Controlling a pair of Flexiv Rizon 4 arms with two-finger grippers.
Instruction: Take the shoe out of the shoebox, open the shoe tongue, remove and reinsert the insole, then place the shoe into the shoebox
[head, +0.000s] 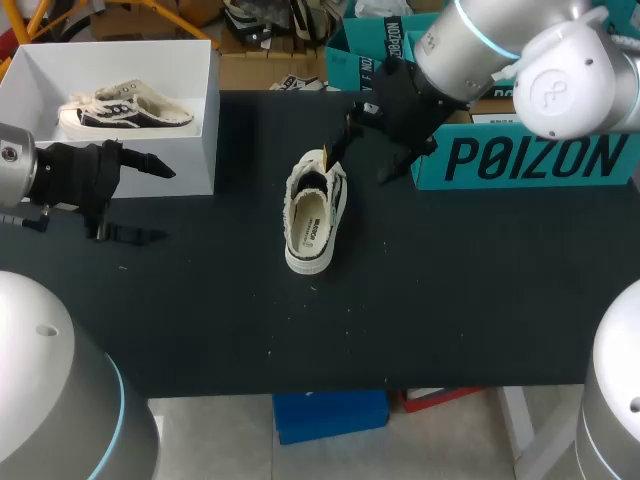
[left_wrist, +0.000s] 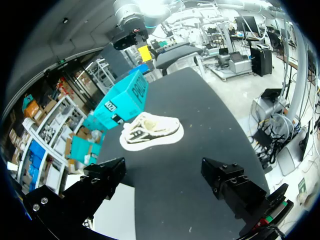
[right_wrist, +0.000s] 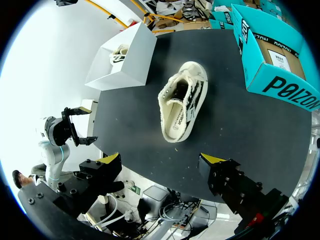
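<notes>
A cream and black shoe (head: 316, 215) lies alone on the black table, its opening upward and its insole showing; it also appears in the wrist views (left_wrist: 150, 132) (right_wrist: 182, 100). The white shoebox (head: 200, 120) stands at the back left with a second shoe (head: 125, 108) inside. My right gripper (head: 362, 150) hangs open just above the back right of the table's shoe, holding nothing; its yellow-tipped fingers (right_wrist: 212, 161) frame the shoe from above. Beside the shoebox's front corner, my left gripper (head: 150, 200) is open and empty, well left of the shoe (left_wrist: 162, 172).
A teal cardboard box (head: 530, 155) stands at the back right of the table, close behind my right arm; it shows again past the shoe (left_wrist: 122, 102) and beside it (right_wrist: 272, 55). The table's black top (head: 450, 300) stretches in front of the shoe.
</notes>
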